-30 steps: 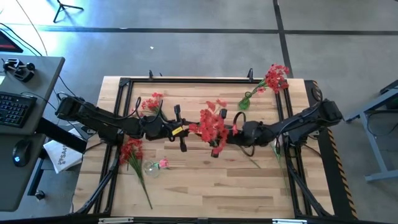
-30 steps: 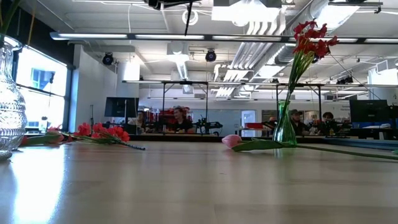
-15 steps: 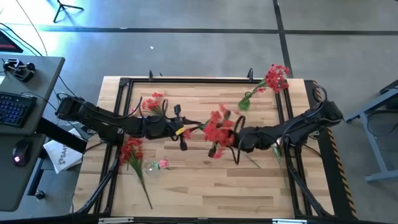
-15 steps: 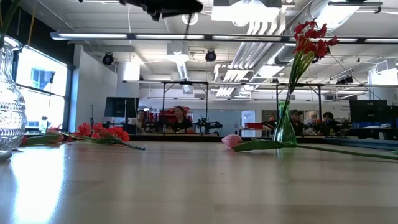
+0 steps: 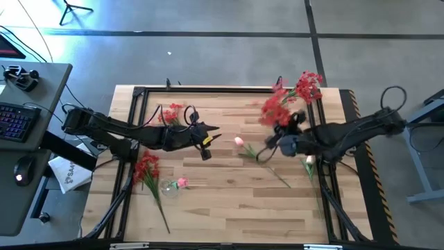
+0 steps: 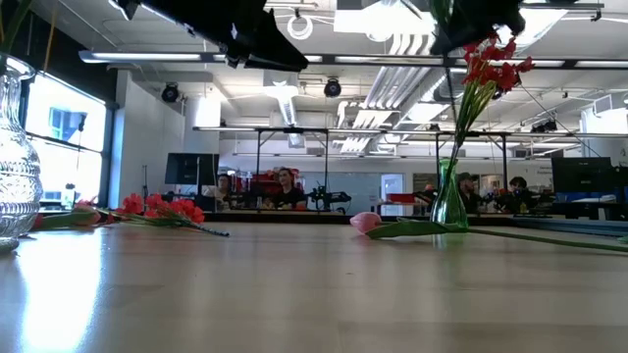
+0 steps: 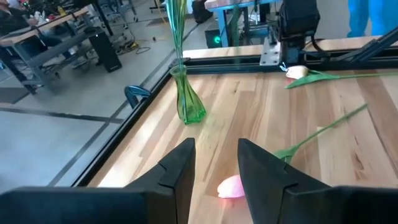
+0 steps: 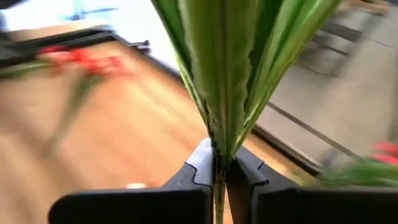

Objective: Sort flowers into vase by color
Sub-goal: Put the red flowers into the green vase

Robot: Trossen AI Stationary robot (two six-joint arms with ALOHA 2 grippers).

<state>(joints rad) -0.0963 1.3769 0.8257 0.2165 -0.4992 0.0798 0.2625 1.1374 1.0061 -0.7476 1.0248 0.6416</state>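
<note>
From above, right gripper (image 5: 279, 139) pinches a red flower (image 5: 276, 107) near the green vase (image 5: 273, 114); left gripper (image 5: 211, 132) sits mid-table, fingers parted and empty. A pink bud (image 5: 238, 142) lies between them. At table level, the vase stands upright with red blooms. Left wrist: fingers (image 7: 177, 171) apart above the bud. Right wrist: fingers (image 8: 202, 163) pressed on the green stem (image 8: 227, 74).

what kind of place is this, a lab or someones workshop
Probably a large open robotics lab: exposed ceiling ducts, rows of workbenches with people seated behind the wooden table, and a desk with a keyboard beside it.
</note>
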